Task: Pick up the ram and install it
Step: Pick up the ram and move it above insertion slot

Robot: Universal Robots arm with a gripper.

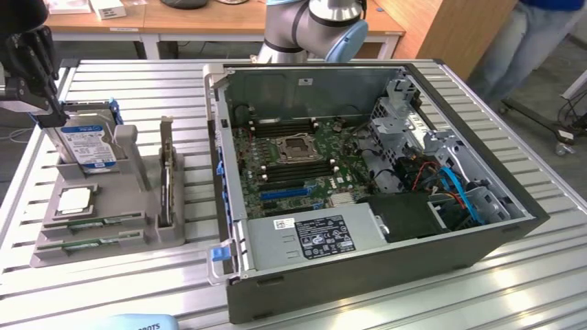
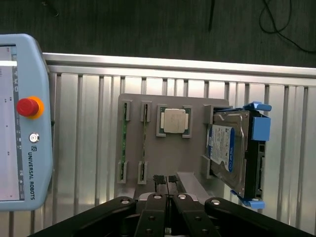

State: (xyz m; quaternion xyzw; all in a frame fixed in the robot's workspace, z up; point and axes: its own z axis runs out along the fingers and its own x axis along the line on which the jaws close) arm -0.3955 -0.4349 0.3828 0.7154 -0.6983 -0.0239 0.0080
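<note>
ram (image 2: 124, 144): 2 sticks in grey holder (image 2: 168, 160) | processor (image 2: 173, 120): 1 | end effector (image 2: 165, 180): fingers together, empty

I count two sticks of ram (image 2: 125, 143), seated in the single grey holder (image 2: 163, 160). Further items on that holder: one processor chip (image 2: 174, 121), one hard drive (image 2: 224, 148) and one upright expansion card (image 1: 165, 175). Open computer case (image 1: 385, 271): one. Slatted counter (image 2: 84, 123): one. Teach pendant (image 2: 22, 123): one. My fingers (image 2: 159, 179) number two. Person (image 1: 532, 41) in the exterior view: one.
</note>
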